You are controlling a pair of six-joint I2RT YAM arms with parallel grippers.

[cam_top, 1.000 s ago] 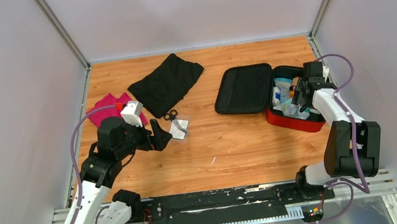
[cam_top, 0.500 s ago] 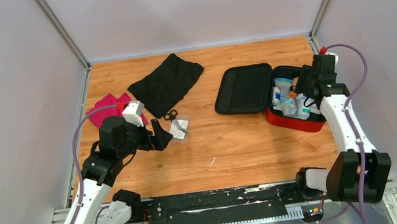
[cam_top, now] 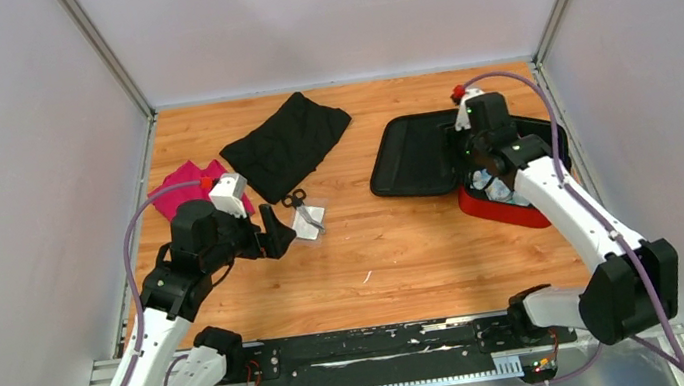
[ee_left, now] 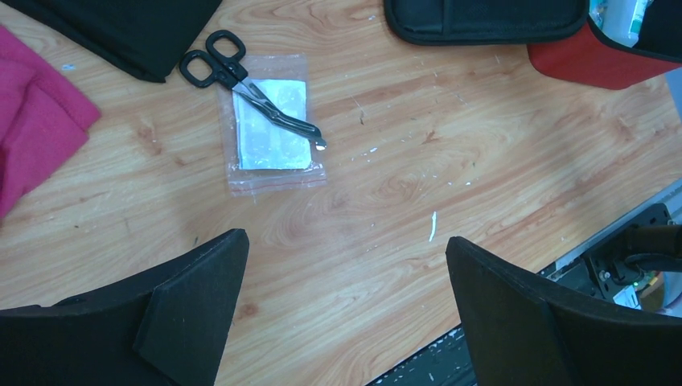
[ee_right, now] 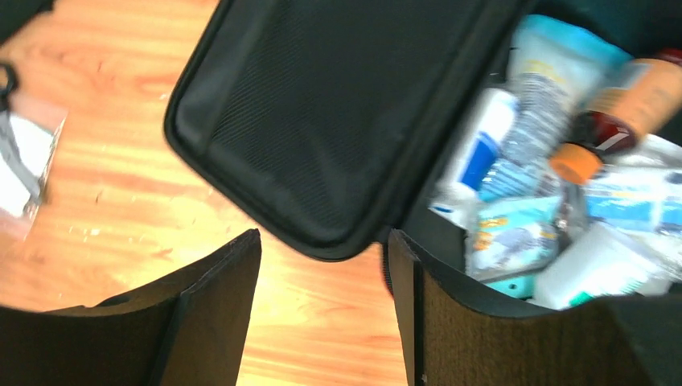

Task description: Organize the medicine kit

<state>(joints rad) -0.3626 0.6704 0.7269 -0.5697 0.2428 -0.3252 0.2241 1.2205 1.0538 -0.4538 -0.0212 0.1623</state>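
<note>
The medicine kit lies open at the right, its red tray [cam_top: 510, 210] full of bottles and packets and its black-lined lid [cam_top: 418, 154] flat to the left. My right gripper [cam_top: 483, 161] is open and empty, above the seam between lid and tray. The right wrist view shows its gripper [ee_right: 323, 237] over the lid's near edge [ee_right: 322, 121], with the contents [ee_right: 547, 185] to the right. My left gripper [cam_top: 275, 233] is open and empty, just left of the black-handled scissors [cam_top: 296, 199]. The scissors [ee_left: 241, 80] lie on a clear bag holding a white pad [ee_left: 273, 129], ahead of that gripper [ee_left: 346, 245].
A black cloth [cam_top: 288, 143] lies at the back centre and a magenta cloth [cam_top: 177, 186] at the left, behind my left arm. The kit's red corner [ee_left: 595, 68] shows in the left wrist view. Grey walls close in three sides. A black rail [cam_top: 371, 355] runs along the near edge.
My right arm has swung left, from over the tray's right side to over the seam between lid and tray. My left arm has not moved.
</note>
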